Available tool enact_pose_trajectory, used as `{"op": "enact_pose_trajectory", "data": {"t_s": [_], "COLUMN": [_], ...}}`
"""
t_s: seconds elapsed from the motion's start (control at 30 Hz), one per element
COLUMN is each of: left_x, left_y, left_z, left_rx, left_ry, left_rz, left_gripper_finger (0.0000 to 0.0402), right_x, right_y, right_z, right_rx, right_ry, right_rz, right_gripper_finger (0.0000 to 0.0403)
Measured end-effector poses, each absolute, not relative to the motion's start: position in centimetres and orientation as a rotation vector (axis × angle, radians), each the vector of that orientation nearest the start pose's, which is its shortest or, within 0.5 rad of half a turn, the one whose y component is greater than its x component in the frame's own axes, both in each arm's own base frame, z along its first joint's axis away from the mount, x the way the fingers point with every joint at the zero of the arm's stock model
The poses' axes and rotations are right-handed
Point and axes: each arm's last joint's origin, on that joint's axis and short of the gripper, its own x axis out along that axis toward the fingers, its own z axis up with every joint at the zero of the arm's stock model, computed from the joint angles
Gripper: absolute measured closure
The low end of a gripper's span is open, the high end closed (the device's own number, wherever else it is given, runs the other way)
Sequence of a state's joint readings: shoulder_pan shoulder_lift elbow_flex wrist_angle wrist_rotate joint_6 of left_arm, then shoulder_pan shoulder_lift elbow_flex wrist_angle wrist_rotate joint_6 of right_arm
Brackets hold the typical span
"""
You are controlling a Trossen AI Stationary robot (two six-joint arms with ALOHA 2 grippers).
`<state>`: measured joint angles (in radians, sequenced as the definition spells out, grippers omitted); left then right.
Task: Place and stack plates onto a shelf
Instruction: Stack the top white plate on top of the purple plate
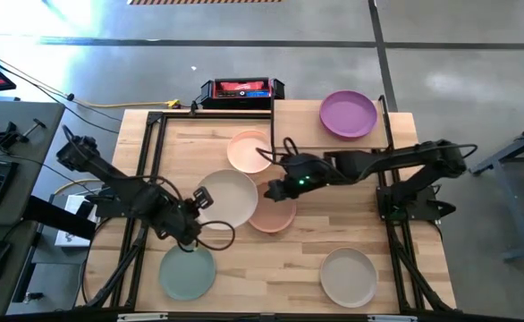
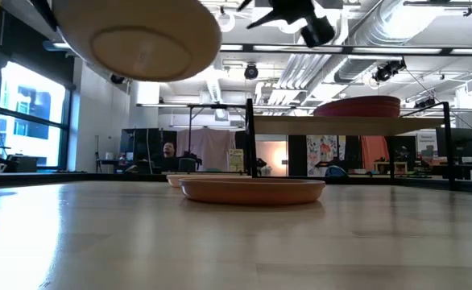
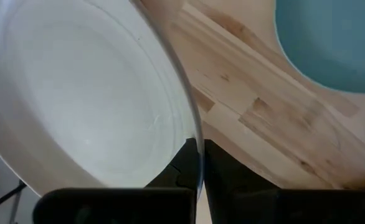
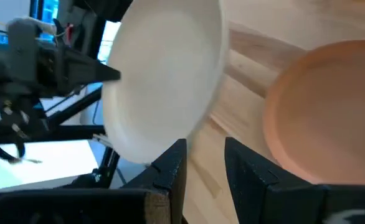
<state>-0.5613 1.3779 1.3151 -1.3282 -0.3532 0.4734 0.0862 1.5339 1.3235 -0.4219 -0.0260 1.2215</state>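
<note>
My left gripper (image 1: 197, 208) is shut on a cream plate (image 1: 231, 199), which hangs in the air over the middle of the table; the low view shows its underside (image 2: 139, 36). My right gripper (image 1: 272, 189) stands open just off this plate's right rim, with nothing between its fingers (image 4: 176, 163). A tan plate (image 1: 278, 217) lies flat on the table partly under the cream one. A purple plate (image 1: 349, 114) rests on the shelf (image 1: 300, 116) at the far right. Pale pink (image 1: 247, 150), mint green (image 1: 188, 271) and beige-grey (image 1: 349, 277) plates lie on the table. My left gripper pinches the cream plate's rim (image 3: 197, 138) between its two fingers, one on the inner face and one on the underside. The fingers slant down from the table's left side. The plate is lifted clear of the table and slightly tilted.
A black box with red contents (image 1: 241, 89) sits beyond the table's far edge. The shelf's black legs (image 2: 250, 137) stand at the far side. Bare tabletop lies between the mint green and beige-grey plates. A person (image 2: 168, 151) shows in the room behind.
</note>
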Motion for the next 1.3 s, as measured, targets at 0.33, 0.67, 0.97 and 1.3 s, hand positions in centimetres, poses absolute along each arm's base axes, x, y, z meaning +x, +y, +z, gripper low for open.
{"op": "enact_pose_trajectory", "data": {"t_s": [0.33,0.67,0.97,1.3], "left_x": [21.8,22.2,22.4,23.0], "left_y": [-12.3,-12.6,-12.6,-12.9], "left_z": [29.6,29.0,29.1,29.2], "left_rx": [1.117,1.124,1.125,1.083], "left_ry": [1.290,1.310,1.287,1.229], "left_rz": [-0.389,-0.392,-0.375,-0.342], "left_gripper_finger": [0.0401,0.0401,0.0401,0.0401], "right_x": [37.2,37.2,37.6,37.6], "right_y": [2.2,1.9,1.7,1.6], "right_z": [30.7,29.5,29.0,28.9], "right_rx": [1.136,1.111,1.110,1.102], "right_ry": [0.680,0.747,0.752,0.748], "right_rz": [-0.367,-0.457,-0.474,-0.490], "right_gripper_finger": [0.0312,0.0312,0.0312,0.0335]}}
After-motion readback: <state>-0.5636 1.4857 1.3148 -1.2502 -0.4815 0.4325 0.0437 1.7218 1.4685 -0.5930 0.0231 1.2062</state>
